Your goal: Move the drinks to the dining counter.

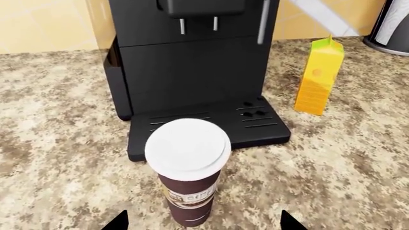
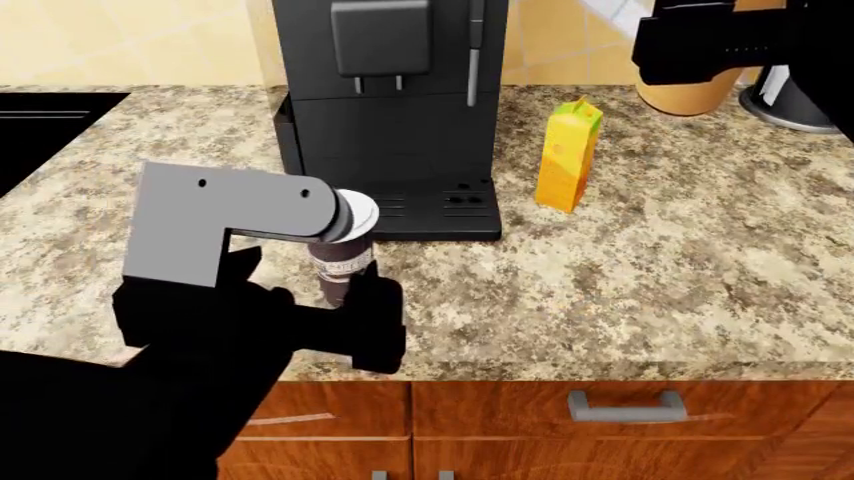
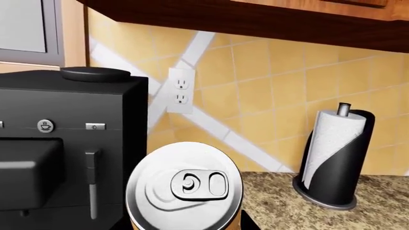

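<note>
The dark brown paper cup with a white lid stands on the granite counter, just in front of the coffee machine's drip tray. My left gripper is open; its two black fingertips sit wide apart on either side of the cup's base without touching it. In the head view the cup is partly covered by that arm. The yellow-orange juice carton stands upright beside the machine. My right gripper is shut on the orange can, held near the back wall. The dining counter is out of view.
The black coffee machine stands against the tiled wall right behind the cup. A paper towel holder is at the counter's far right, close to the can. A black sink lies at the far left. Drawers with silver handles are below the front edge.
</note>
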